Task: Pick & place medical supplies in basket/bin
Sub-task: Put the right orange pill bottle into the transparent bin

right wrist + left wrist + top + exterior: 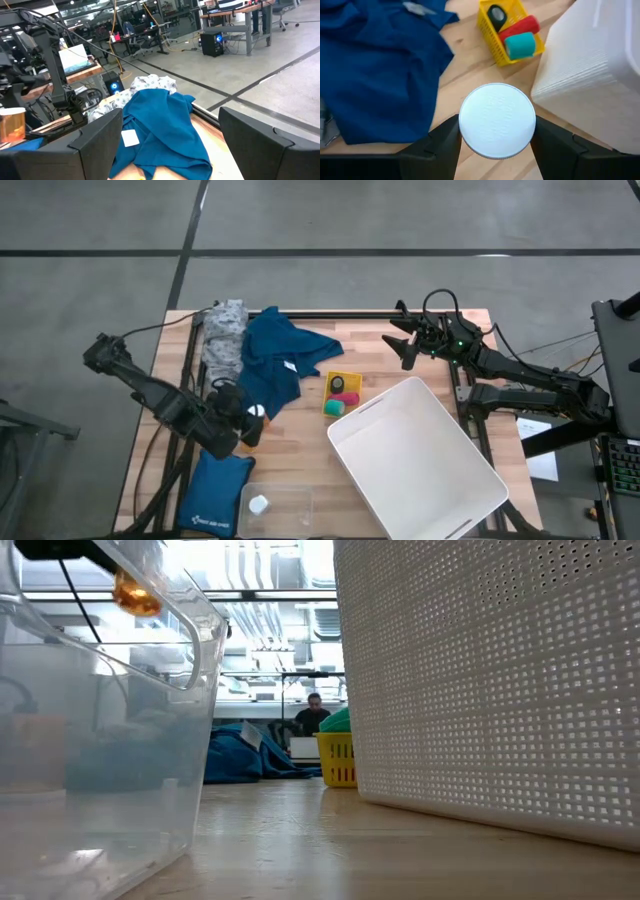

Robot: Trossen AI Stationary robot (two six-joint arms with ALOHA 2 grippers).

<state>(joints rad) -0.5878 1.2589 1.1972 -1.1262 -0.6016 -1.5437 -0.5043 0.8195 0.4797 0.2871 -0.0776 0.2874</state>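
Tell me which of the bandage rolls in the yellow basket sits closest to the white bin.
The teal roll: it lies at the yellow basket's end beside the white bin, past the red roll and the dark roll.

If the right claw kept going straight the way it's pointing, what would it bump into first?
Probably the blue cloth garment: the open right gripper points across the wooden table at it, and nothing else shows between, though depth is unclear.

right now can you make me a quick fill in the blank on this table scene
1. The left claw is shut on a bottle with a ____ cap.
2. The yellow basket lies between the blue garment and the ____ bin.
3. The right claw is ____ and holds nothing.

Missing words: white; white; open
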